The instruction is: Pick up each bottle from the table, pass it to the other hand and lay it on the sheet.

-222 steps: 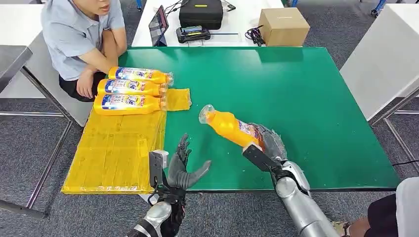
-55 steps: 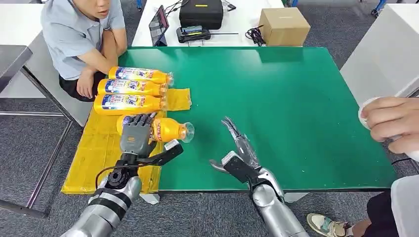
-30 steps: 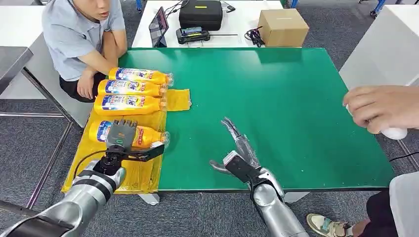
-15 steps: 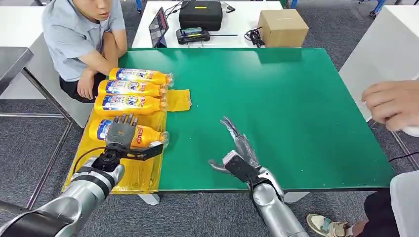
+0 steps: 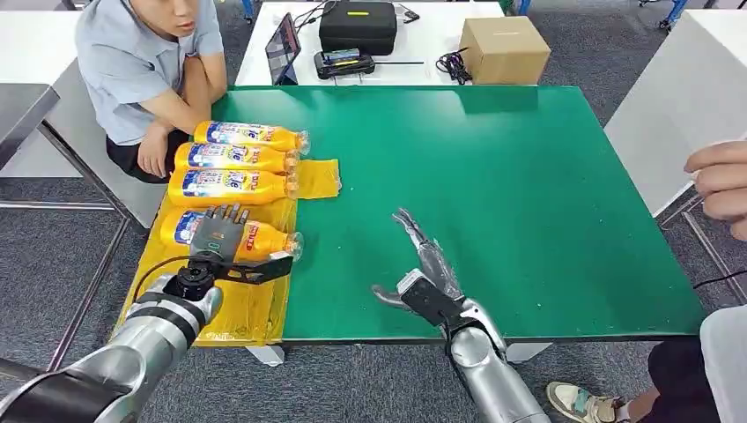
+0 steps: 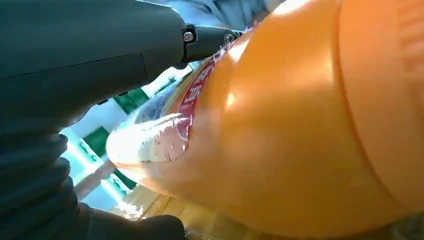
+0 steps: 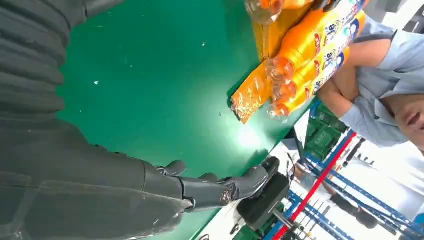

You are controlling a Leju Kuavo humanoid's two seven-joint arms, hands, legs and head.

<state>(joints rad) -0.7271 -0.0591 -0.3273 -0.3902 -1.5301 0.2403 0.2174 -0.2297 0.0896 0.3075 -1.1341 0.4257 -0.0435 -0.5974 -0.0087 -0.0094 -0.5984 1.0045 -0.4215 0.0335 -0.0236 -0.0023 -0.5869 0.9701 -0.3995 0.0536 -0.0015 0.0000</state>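
A green table (image 5: 528,176) stands in front of the robot, with a yellow sheet (image 5: 211,300) spread along its left edge. 3 orange bottles (image 5: 233,159) lie side by side at the far end of the sheet, caps pointing toward the table's middle. A 4th orange bottle (image 5: 264,240) lies on the sheet just beside them, parallel to the row. The robot's left hand (image 5: 218,236) is open over this bottle's labelled middle, fingers straight across the top, no longer gripping it. The left wrist view shows the bottle pressed close against the palm. The right hand (image 5: 423,264) rests above the green surface near the front edge, fingers spread and straight, holding nothing.

This looks like the laying-down step, nearly done. The next move calls for the left hand to lift straight off without rolling the bottle. No further bottle lies on the green surface.

A seated person (image 5: 145,62) watches from the far left corner.
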